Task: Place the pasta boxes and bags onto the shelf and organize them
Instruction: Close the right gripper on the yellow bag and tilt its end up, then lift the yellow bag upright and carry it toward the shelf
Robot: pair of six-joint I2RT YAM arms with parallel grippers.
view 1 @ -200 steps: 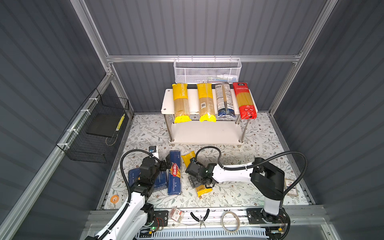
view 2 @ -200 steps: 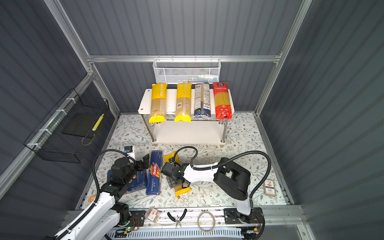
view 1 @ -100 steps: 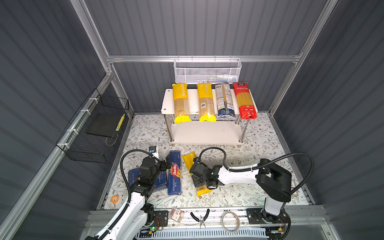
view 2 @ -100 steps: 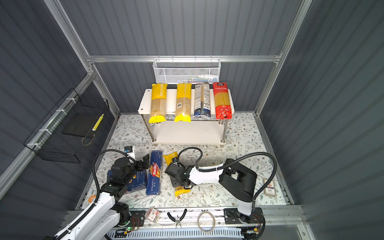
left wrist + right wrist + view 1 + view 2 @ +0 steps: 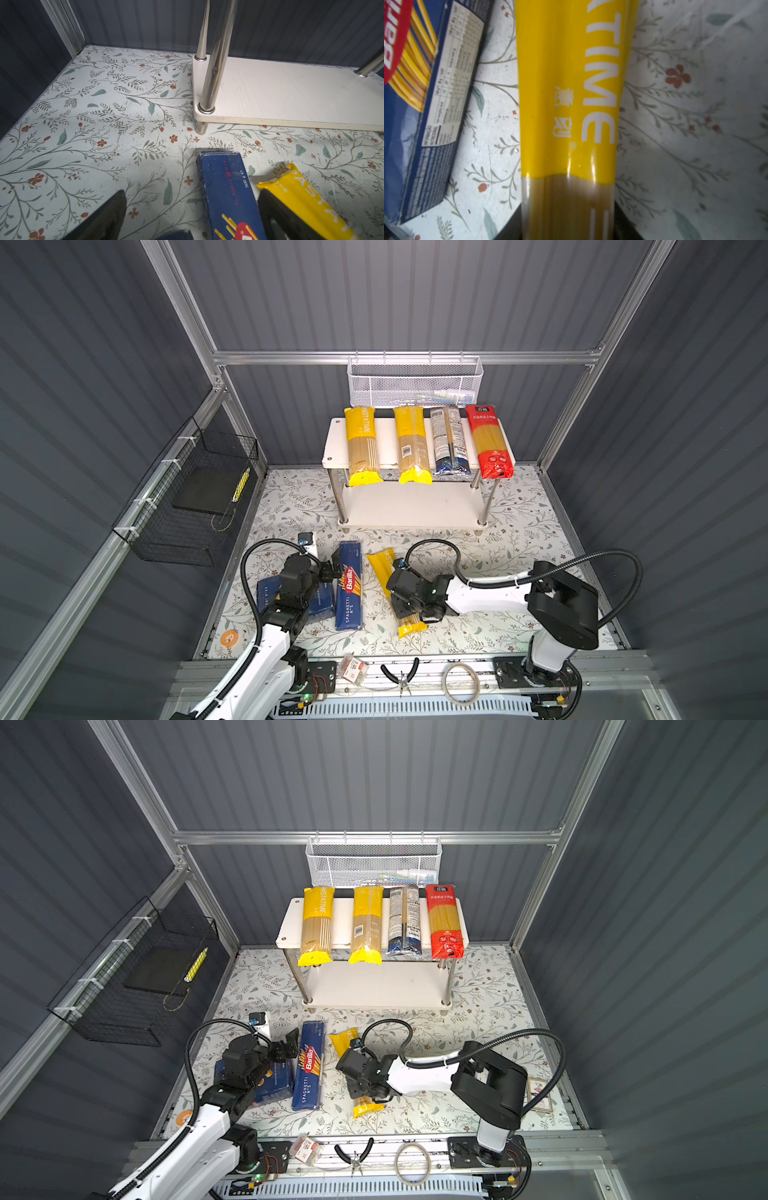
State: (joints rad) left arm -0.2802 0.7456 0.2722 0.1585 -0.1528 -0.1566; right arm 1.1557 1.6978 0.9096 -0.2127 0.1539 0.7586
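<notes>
Yellow film fills the right gripper (image 5: 407, 612), jaws pressed onto both flanks of the spaghetti bag (image 5: 566, 104) at mid-length (likely for balance); the bag lies on the floral mat (image 5: 498, 572) beside the Barilla box (image 5: 348, 587), short of the shelf (image 5: 415, 506); forearm low, wrist pitched down; the left gripper (image 5: 192, 220) stands wide, holding nothing.

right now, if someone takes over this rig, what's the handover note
Left gripper: jaws open, empty, by the Barilla box.
Right gripper: jaws closed on the yellow bag, which lies on the mat.
Done: four bags on the shelf top tier.
Left: yellow bag, Barilla box, second blue box under the left arm.
</notes>
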